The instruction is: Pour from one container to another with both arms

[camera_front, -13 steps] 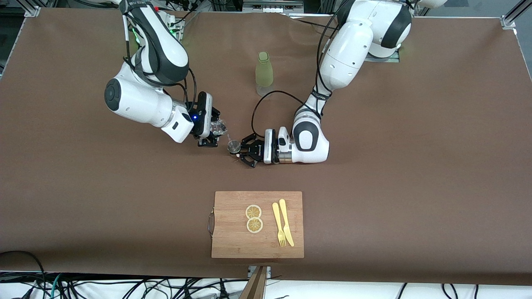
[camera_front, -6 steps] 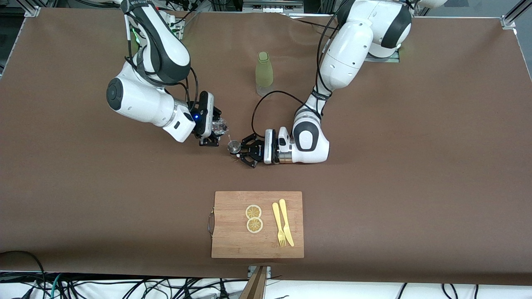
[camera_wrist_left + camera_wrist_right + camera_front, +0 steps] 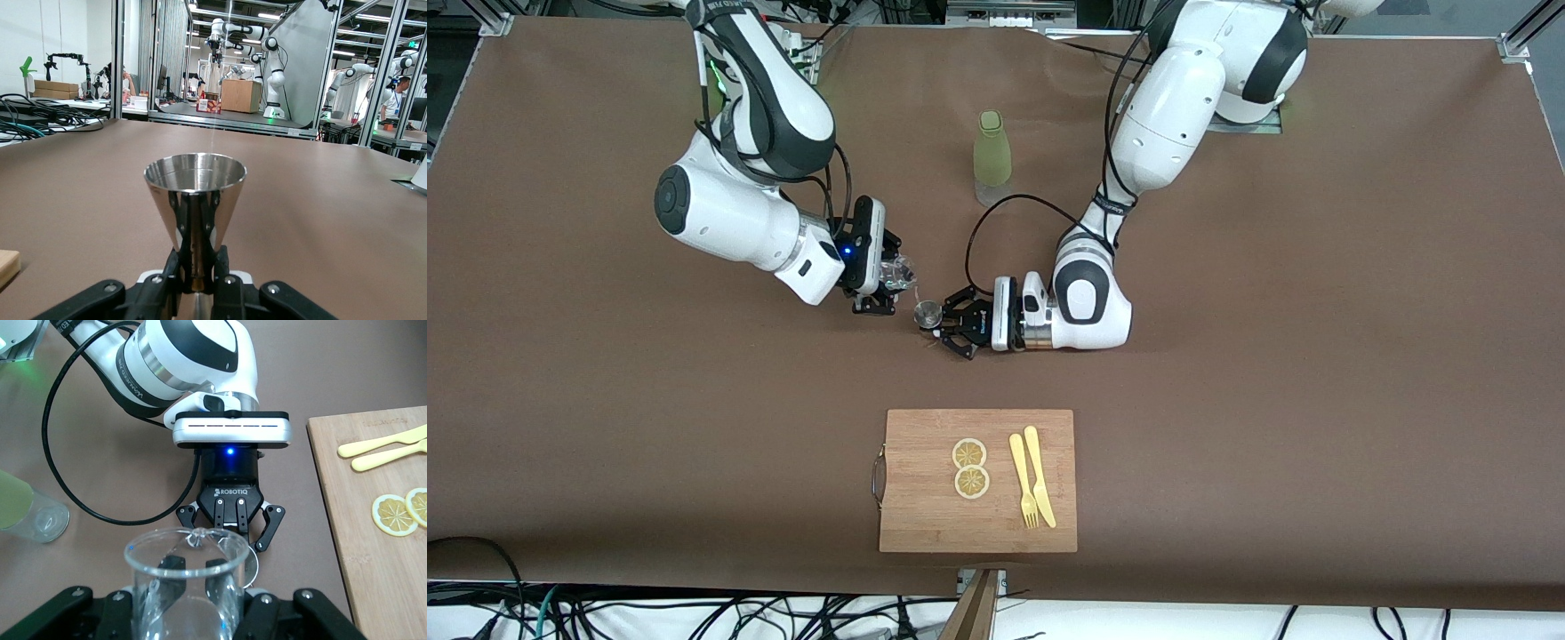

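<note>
At the right arm's end of the table, the right gripper [image 3: 882, 286] is clamped narrow on the glass cup [image 3: 896, 271], held up over the brown table [image 3: 605, 400] and tipped toward the jigger; in the front view the cup is little more than a glinting smudge against the black fingers, and whether anything is inside it cannot be made out. The right wrist view shows the cup [image 3: 185, 583] far more plainly, clear-walled with a pouring lip on its rim, though its base is cut off at the edge of the picture and the fingers gripping it are plainly seen on both sides of the glass. Just beside it, the silvery jigger [image 3: 927, 312] stands upright in the left gripper [image 3: 941, 321], whose fingers are pinched tight on the narrow waist; the left wrist view gives the upper cone of the jigger [image 3: 195, 200] with its round rim, while its lower half is hidden between the fingers and cut off below. In the right wrist view the jigger is almost wholly masked by the cup. Farther from the front camera than both grippers stands an olive-green bottle [image 3: 991, 158]. Nearer to that camera lies a wooden cutting board [image 3: 925, 524] with two lemon slices [image 3: 970, 468], a yellow fork [image 3: 1023, 480] and a yellow knife [image 3: 1040, 476] on it.
</note>
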